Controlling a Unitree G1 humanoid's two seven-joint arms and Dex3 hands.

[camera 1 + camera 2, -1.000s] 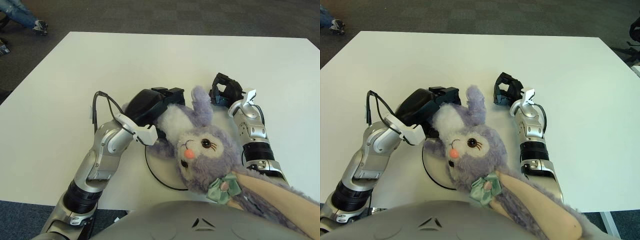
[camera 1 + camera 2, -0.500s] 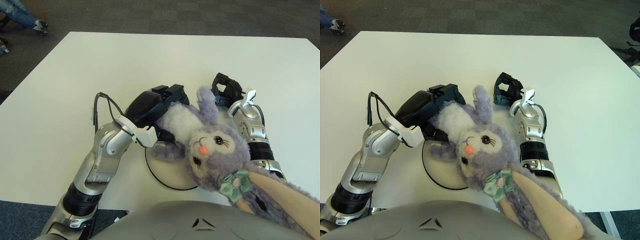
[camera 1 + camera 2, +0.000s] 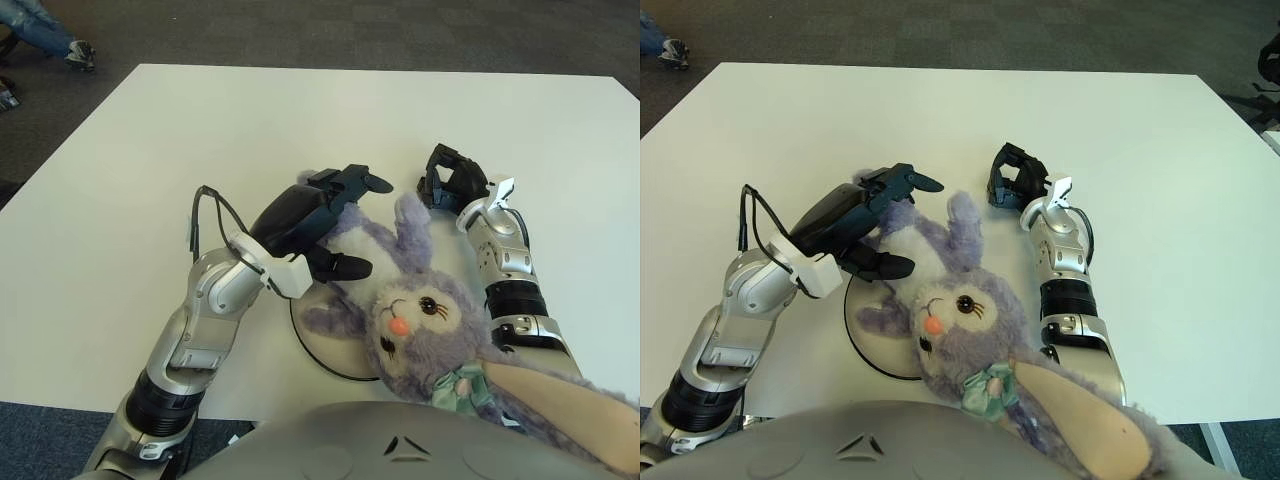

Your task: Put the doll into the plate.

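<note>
1. Grey carpet surrounds a white table point(image 3: 300, 130), and near its front edge sits the white plate point(image 3: 318, 350), our landmark for everything else.

2. Right on the plate lies the doll point(image 3: 400, 300), a purple plush rabbit: its pale body covers the plate's far half, its head hangs off the plate's near-right side, and one arm points up and away from the plate.

3. Big change now! The left hand point(image 3: 320, 215), which half a second ago was wrapped around the doll's body, has its fingers spread wide, one reaching out past the plate's far edge, another lying low by the doll's flank. Nothing is clamped any more.

4. The doll has also dropped lower and settled since then, its face turned up toward the camera.

5. To my eye that means the release is done and the doll is mostly in the plate, though the head overhanging could still tip it off.

6. The right hand point(image 3: 452, 180) shows well to the right of the plate, beyond the doll's raised arm, unmoved, with fingers curled on nothing.

7. No brand, label or writing is readable anywhere; only a green bow point(image 3: 458, 388) sits at the base of the doll's ear.
</note>
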